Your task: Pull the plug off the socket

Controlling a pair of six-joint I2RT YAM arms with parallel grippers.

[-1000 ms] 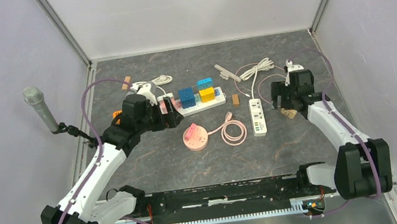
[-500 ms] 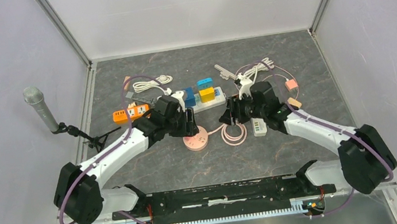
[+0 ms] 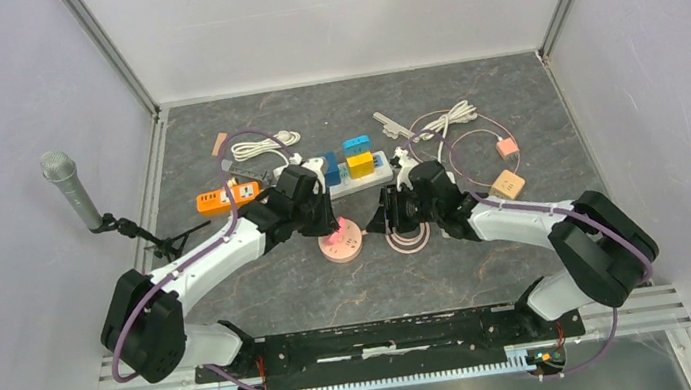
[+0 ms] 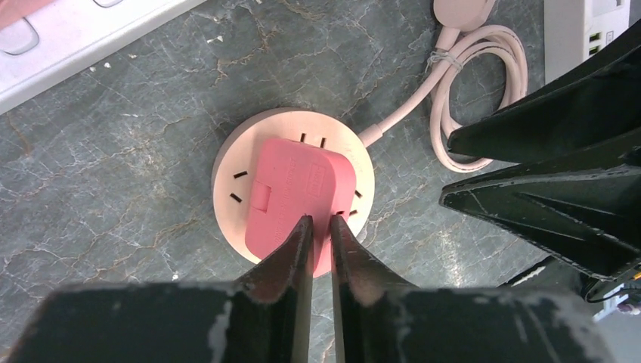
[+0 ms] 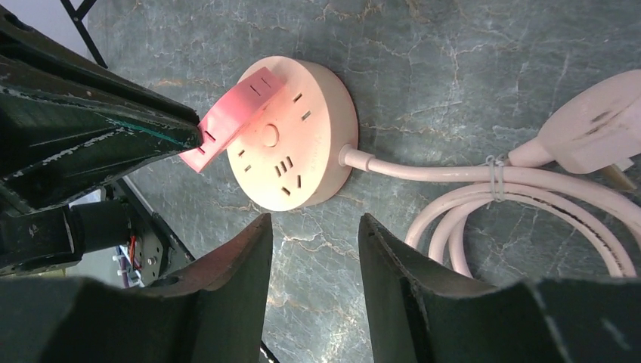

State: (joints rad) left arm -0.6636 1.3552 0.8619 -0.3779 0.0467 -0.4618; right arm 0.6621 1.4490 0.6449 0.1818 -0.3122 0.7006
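Note:
A round pale-pink socket (image 3: 343, 248) lies mid-table, its pink cable (image 3: 409, 237) coiled to the right. A darker pink plug (image 4: 298, 189) sits on the socket (image 4: 230, 215); in the right wrist view the plug (image 5: 234, 113) tilts up off the socket (image 5: 302, 144) on its left side. My left gripper (image 4: 317, 219) is shut, its fingertips (image 5: 193, 134) against the plug's raised edge; I cannot tell if anything is pinched. My right gripper (image 5: 314, 223) hangs open just right of the socket with only table between its fingers.
Behind the socket lies a white power strip (image 3: 374, 177) with blue and yellow plugs. An orange strip (image 3: 221, 199) and a white cable (image 3: 260, 148) sit at the back left. A tan cube (image 3: 506, 184) lies right; a microphone (image 3: 68, 186) stands far left.
The right arm swung inward from the table's side, and the left arm lowered, to the pink socket. The left gripper closed from wide open to shut. The right gripper's fingers narrowed but stay apart.

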